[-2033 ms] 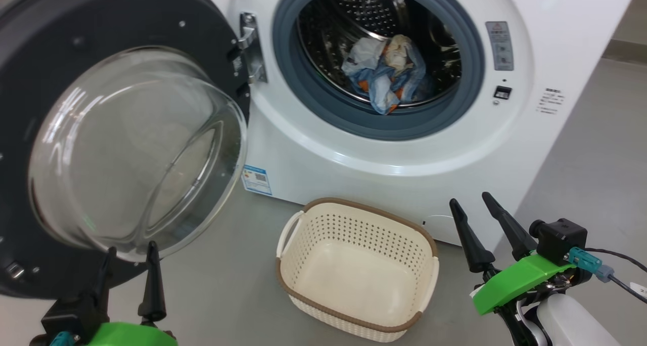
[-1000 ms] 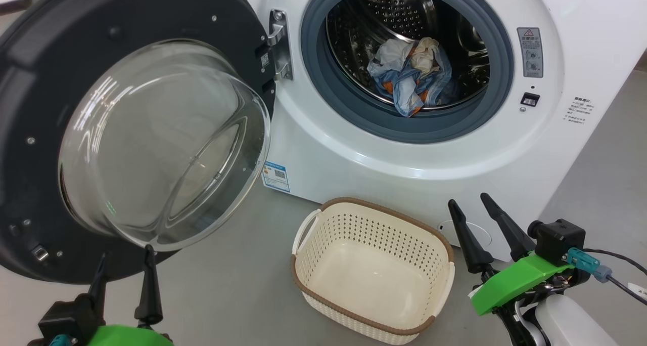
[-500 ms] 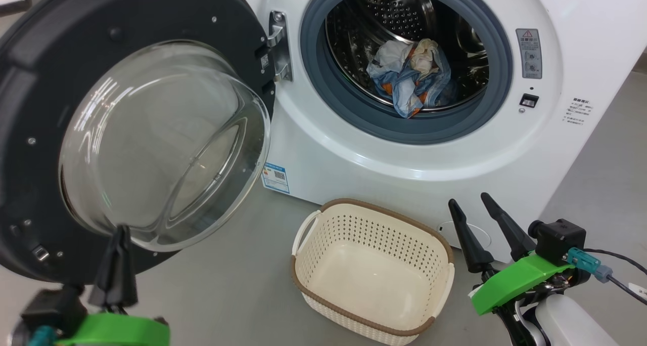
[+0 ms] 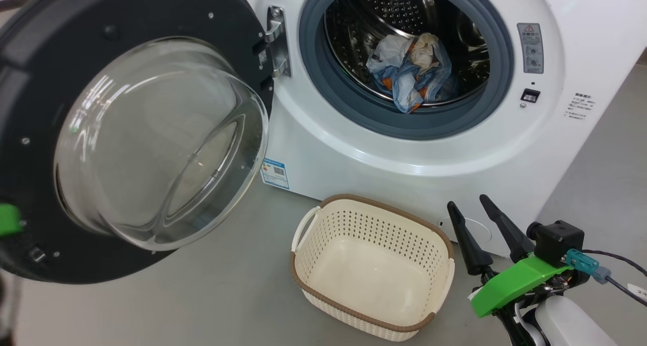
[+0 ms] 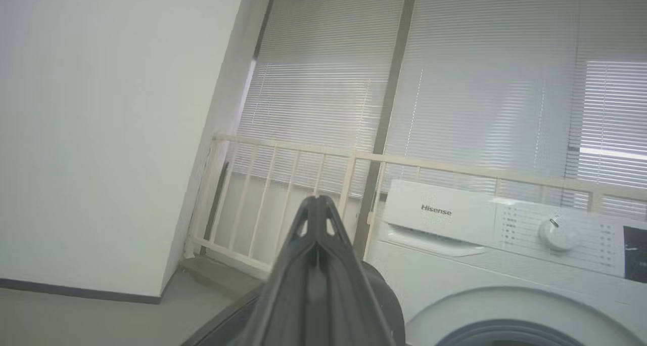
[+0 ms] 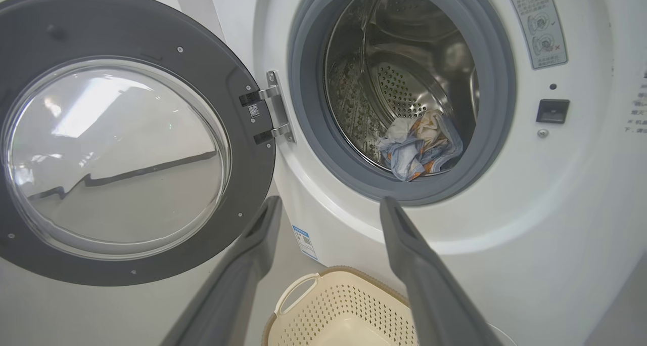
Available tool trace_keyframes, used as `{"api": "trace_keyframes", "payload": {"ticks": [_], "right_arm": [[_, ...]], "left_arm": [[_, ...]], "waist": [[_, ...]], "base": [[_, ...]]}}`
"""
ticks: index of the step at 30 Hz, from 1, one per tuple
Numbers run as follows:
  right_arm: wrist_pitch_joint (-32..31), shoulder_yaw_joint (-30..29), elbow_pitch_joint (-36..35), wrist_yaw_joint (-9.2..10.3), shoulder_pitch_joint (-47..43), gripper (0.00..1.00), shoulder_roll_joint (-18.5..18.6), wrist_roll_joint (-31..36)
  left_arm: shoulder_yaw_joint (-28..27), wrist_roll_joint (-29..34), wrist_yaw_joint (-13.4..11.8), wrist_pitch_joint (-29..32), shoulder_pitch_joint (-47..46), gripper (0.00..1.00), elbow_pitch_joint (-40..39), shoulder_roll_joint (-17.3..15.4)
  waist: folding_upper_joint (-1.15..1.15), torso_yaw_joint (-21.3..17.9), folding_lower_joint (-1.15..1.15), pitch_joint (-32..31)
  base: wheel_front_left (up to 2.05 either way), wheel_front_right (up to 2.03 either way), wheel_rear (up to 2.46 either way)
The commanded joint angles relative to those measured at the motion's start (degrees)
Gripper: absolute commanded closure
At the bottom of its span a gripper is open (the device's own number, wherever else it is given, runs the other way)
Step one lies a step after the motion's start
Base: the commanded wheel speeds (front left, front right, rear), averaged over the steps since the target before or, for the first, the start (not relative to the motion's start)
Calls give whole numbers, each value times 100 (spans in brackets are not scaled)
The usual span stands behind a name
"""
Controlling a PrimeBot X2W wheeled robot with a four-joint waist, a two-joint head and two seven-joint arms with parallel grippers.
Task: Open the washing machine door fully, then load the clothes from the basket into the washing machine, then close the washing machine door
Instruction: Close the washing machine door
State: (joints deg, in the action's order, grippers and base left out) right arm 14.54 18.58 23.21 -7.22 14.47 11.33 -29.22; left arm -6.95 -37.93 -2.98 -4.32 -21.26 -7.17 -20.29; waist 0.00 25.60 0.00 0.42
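Now, door (image 4: 126,12) standing wide, bare floor (image 4: 242,270) between its edge and basket (image 4: 385,210) — left hand (image 5: 317,204) clenched, right hand (image 4: 466,202) released.

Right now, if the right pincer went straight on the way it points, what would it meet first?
Probably the big white front-loading washing machine: the open right pincer aims at its front panel just below the grey rubber gasket. Depth is unclear, so the exact spot is a guess.

I read this as a laundry corner of a plain indoor room. A white front-loading washing machine (image 4: 354,156) stands on a smooth grey floor (image 4: 227,295). Beyond it are slatted window blinds (image 5: 480,83), a cream railing (image 5: 283,146) and a bare white wall (image 5: 101,108).
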Motion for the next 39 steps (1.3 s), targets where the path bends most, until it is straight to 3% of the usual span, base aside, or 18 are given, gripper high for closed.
{"api": "trace_keyframes", "payload": {"ticks": [1,9,13,18,29,39], "right_arm": [[46,124,-122,-26,45,0,64,-69],[46,186,-86,-26,117,0,158,-91],[46,219,-91,-26,158,0,217,-100],[46,320,-88,-26,221,0,253,-107],[46,404,-27,-26,335,0,378,-133],[46,391,-1,-26,289,0,363,-151]], "left_arm": [[-329,-144,29,42,-293,100,-59,-288],[-1401,-1488,223,361,-891,100,1156,-586],[-1870,-2249,399,675,-1255,100,2264,-763],[-2223,-2763,575,961,-1545,100,3656,-1040],[-2655,-3360,830,1365,-1754,100,5592,-1380],[-2500,-3678,1017,2342,-1880,100,6159,-1478]], "waist": [[0,-53,0,38],[0,-257,0,160],[0,-319,0,237],[0,-418,0,340],[0,-677,0,432],[0,-688,0,362]], "base": [[0,0,0],[0,0,0],[0,0,0],[0,0,0],[0,0,0],[0,0,0]]}}
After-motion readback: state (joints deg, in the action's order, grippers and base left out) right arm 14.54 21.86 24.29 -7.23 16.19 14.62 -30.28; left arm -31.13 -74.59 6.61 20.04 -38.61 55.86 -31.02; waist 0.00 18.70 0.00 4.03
